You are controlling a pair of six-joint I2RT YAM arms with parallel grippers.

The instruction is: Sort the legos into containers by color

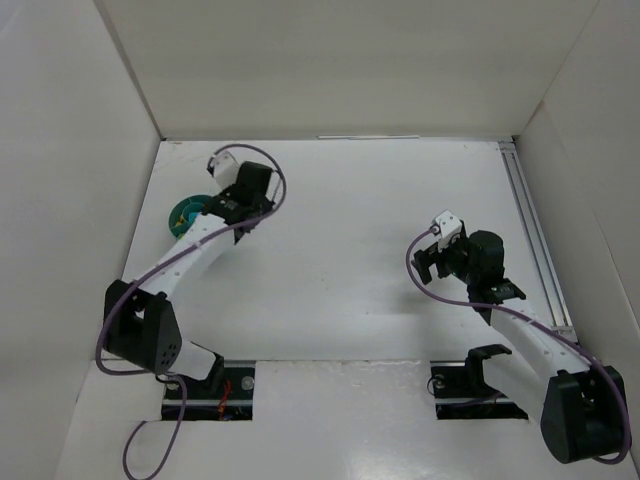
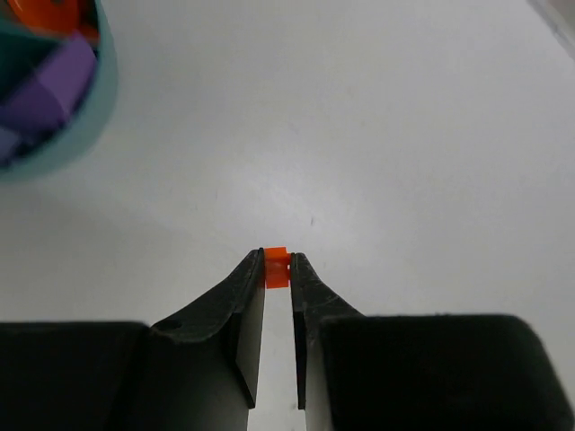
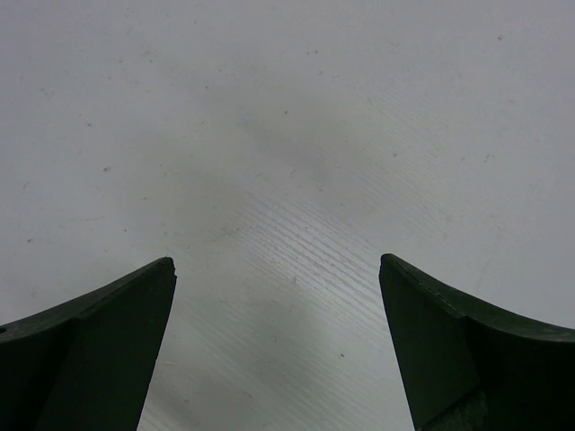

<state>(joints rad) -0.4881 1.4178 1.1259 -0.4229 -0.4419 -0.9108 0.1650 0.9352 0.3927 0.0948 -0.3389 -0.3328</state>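
White walls [image 1: 330,60] box in a white table [image 1: 350,280], with a metal rail [image 1: 535,240] along its right edge. At far left the left arm reaches out to the teal tub [image 1: 183,215]. The left gripper [image 2: 277,269] is closed on a small orange brick [image 2: 276,259], pinched at the very tips of its fingers [image 2: 247,287] and held well above the bare table. In the left wrist view the tub sits up in the left corner, well apart from the brick; purple pieces [image 2: 45,90] fill one wedge and orange pieces [image 2: 49,13] another beside it. On the right side, the right gripper [image 3: 278,260] hangs over bare table with its jaws spread wide, nothing between them.
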